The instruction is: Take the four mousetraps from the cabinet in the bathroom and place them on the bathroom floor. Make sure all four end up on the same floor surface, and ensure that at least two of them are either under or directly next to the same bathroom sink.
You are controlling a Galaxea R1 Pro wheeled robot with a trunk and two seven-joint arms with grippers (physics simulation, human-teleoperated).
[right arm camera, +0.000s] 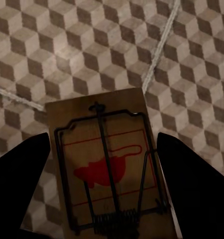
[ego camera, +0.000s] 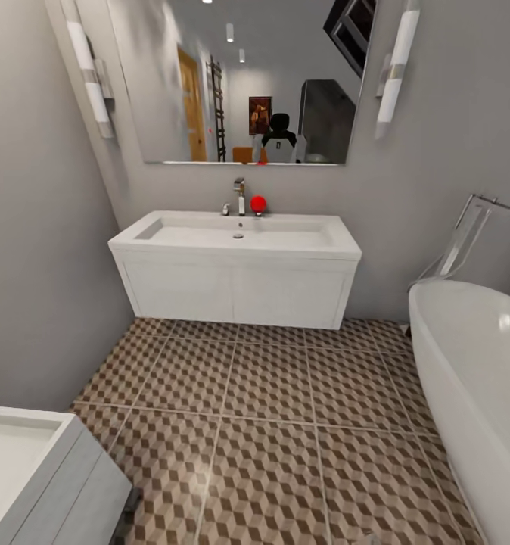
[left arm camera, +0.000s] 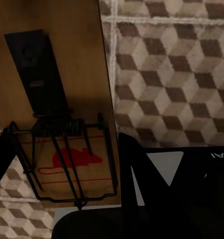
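The bathroom floor (ego camera: 270,424) spread out in cube-patterned tiles before the robot, with the white bathtub (ego camera: 474,371) at one side and the bathroom sink (ego camera: 236,269) hung on the far wall under a mirror (ego camera: 240,76); a red ball (ego camera: 258,203) sat beside the faucet (ego camera: 240,195). No mousetrap lay on the tiles visible from the head camera, so the placing looked yet to be done. Each arm carried one: the left gripper (left arm camera: 67,164) had its dark fingers close on either edge of a wooden mousetrap (left arm camera: 67,99) held above the tiles, apparently clamped on it, and the right gripper (right arm camera: 104,179) flanked a second mousetrap (right arm camera: 109,169) the same way, clasped between both fingers. The sink stood well apart from the robot, so letting go here would probably leave the traps too far from it to count as under or next to it. A release from height might also flip or bounce a trap, and a shallow edge grip could slip during the approach.
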